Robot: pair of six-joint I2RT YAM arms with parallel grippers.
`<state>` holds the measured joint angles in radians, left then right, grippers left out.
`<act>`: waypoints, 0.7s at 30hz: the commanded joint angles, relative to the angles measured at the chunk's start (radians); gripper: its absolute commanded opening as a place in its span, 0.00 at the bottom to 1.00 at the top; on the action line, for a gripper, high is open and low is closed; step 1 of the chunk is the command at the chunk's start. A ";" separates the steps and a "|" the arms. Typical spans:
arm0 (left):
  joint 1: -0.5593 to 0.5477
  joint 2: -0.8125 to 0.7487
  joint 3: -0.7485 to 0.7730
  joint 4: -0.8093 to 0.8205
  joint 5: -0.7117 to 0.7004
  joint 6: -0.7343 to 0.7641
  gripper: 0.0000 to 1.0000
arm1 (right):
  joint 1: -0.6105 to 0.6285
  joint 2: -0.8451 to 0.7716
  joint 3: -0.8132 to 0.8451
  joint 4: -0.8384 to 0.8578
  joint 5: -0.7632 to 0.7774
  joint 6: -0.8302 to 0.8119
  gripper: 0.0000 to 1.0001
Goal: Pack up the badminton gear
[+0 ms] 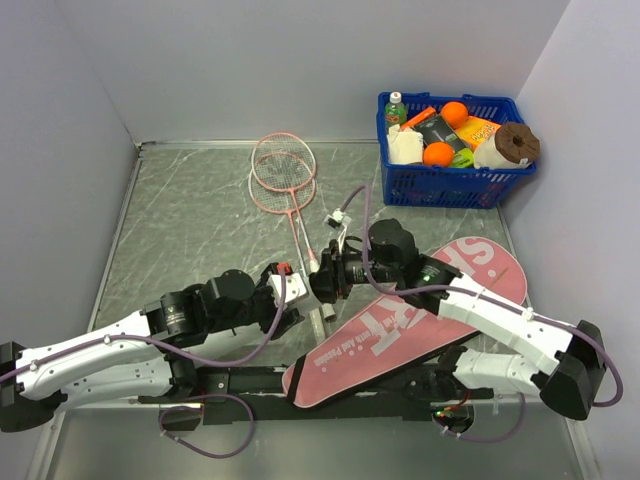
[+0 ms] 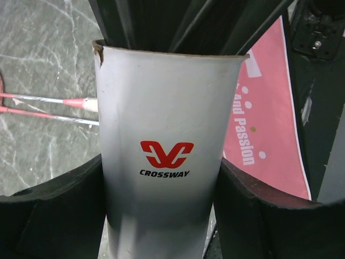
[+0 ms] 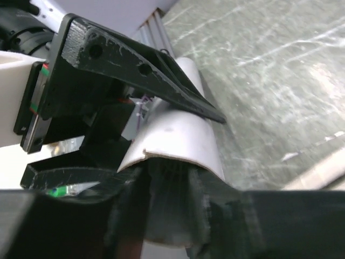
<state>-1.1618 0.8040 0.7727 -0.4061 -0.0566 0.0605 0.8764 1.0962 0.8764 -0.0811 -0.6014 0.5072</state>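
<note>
1. From above, you see both arms meeting over the middle of the worktop point(image 1: 200, 220), toward its near edge. The left tool point(image 1: 292, 305) holds the white tube point(image 1: 316, 324) there. The right tool point(image 1: 322, 283) sits at the tube's open end, probably so that one arm steadies the tube while the other loads it. The two rackets point(image 1: 283, 172) lie overlapped near the far edge, not yet packed. The pink bag point(image 1: 400, 320) lies flat from the near edge toward the right edge, partly under the right arm. The blue basket point(image 1: 450, 185) in the far right corner is not your concern.
2. In the left wrist view, the left tool's fingers point(image 2: 54, 216) press on both sides of the tube. Its logo faces the camera and its open mouth points away, a firm clamp that keeps the mouth presented.
3. In the right wrist view, the right tool's fingers point(image 3: 129, 216) stand partly spread at the tube's mouth, with something pale and blurred between them. You cannot tell whether they pinch it or merely flank it, nor confirm that it is the shuttlecock.
</note>
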 commanded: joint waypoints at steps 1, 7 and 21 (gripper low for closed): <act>-0.001 -0.015 0.036 0.208 0.015 -0.024 0.01 | 0.029 -0.074 0.036 -0.112 0.040 -0.048 0.47; -0.003 -0.012 0.039 0.205 0.020 -0.024 0.01 | 0.029 -0.193 0.128 -0.265 0.209 -0.116 0.54; -0.003 0.003 0.042 0.201 0.018 -0.025 0.01 | 0.021 -0.314 0.144 -0.405 0.419 -0.167 0.37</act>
<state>-1.1637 0.8143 0.7731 -0.2806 -0.0341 0.0559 0.8944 0.7807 1.0080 -0.4675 -0.2474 0.3534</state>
